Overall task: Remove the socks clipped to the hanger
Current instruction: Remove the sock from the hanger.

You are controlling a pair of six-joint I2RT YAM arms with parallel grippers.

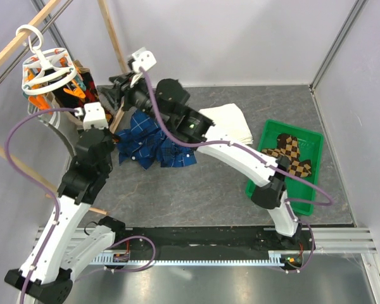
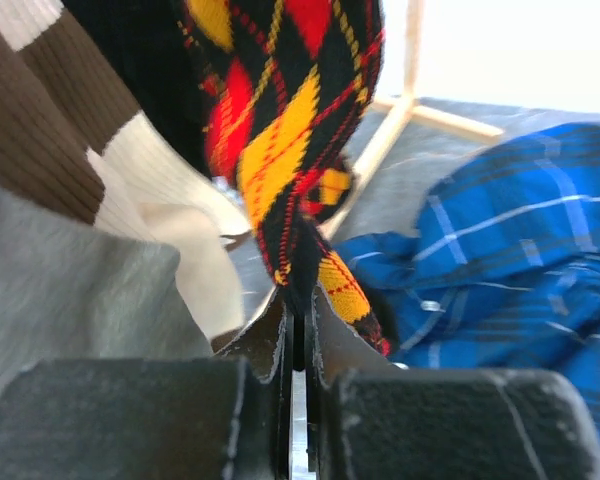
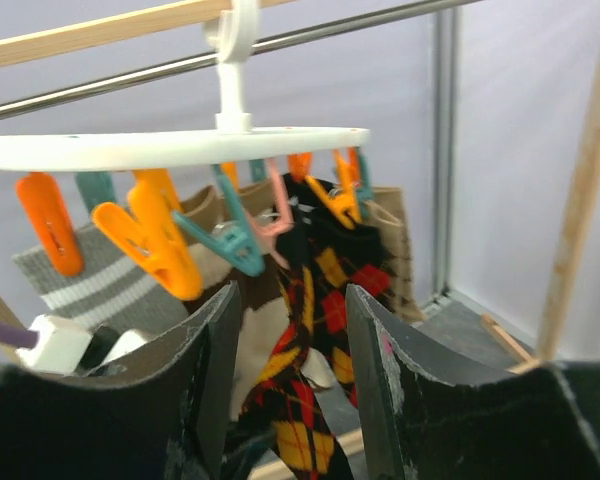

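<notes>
The white round hanger [image 1: 45,71] hangs by its hook from a wooden pole at the far left; it also shows in the right wrist view [image 3: 180,148], with orange and teal pins. Several socks hang from it: a black, red and yellow argyle sock [image 3: 325,290], a grey striped sock [image 3: 90,275] and a beige sock [image 3: 390,240]. My left gripper [image 2: 298,320] is shut on the lower end of the argyle sock [image 2: 280,120], beside a brown-and-white sock [image 2: 70,140]. My right gripper [image 3: 290,300] is open in front of the hanger, with the argyle sock seen between its fingers.
A blue plaid shirt [image 1: 152,142] lies crumpled under the arms. A folded white towel [image 1: 231,123] lies to the right of it. A green tray [image 1: 265,136] at the right holds brown checkered socks [image 1: 291,155]. Wooden rack poles [image 1: 111,31] stand around the hanger.
</notes>
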